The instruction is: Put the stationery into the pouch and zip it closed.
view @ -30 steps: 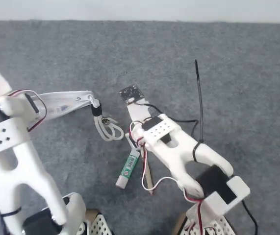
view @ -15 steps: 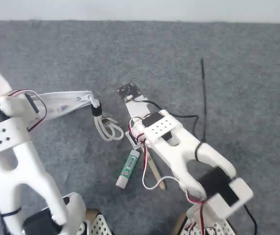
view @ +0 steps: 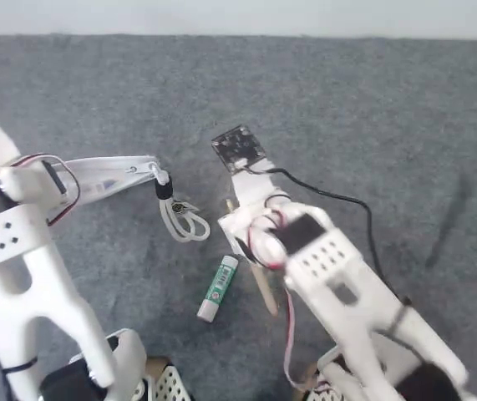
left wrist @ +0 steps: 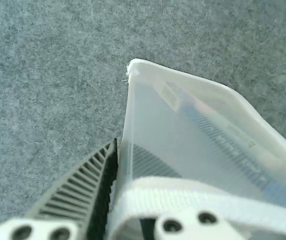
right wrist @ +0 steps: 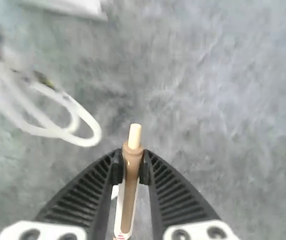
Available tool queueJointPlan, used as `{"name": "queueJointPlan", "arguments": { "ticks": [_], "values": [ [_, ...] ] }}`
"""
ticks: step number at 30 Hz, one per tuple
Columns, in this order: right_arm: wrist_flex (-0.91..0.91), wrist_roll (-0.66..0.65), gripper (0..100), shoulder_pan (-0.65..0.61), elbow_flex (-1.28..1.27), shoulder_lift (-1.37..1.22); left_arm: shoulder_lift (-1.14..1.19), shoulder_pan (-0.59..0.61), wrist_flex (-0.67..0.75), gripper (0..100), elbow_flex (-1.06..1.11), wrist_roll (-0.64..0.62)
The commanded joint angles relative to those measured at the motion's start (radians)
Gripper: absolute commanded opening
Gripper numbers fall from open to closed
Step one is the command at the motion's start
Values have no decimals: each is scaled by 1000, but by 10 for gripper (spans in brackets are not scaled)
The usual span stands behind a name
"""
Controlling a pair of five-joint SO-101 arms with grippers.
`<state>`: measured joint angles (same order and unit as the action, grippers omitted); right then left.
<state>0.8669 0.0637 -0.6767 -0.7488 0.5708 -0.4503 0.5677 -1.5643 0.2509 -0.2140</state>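
right claw (right wrist: 131,159) clenched on pen (right wrist: 133,134), tip protruding ahead of it. left claw (left wrist: 125,167) grips pouch (left wrist: 193,140). Line pen up with its mouth before pushing in.

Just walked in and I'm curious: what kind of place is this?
Likely a robotics test bench: white arms over a grey felt table, left gripper holding a pouch, right gripper a pen, glue stick lying loose.
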Motion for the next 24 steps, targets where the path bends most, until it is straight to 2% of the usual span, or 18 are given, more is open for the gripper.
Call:
{"name": "queueJointPlan", "arguments": {
  "ticks": [1, 6, 9, 18, 24],
  "values": [
    [5, -11, 6, 5, -15, 200, 5, 8, 23, 12, 2, -8],
    [5, 86, 6, 4, -40, 415, 5, 6, 23, 12, 2, -9],
    [-5, 100, 6, -13, -38, 512, 5, 6, 23, 12, 2, -9],
    [-234, 44, 6, -223, -38, 599, 5, 6, 21, 12, 2, -9],
    [-430, 44, 6, -283, -38, 599, 5, 6, 20, 12, 2, -9]
  ]
}}
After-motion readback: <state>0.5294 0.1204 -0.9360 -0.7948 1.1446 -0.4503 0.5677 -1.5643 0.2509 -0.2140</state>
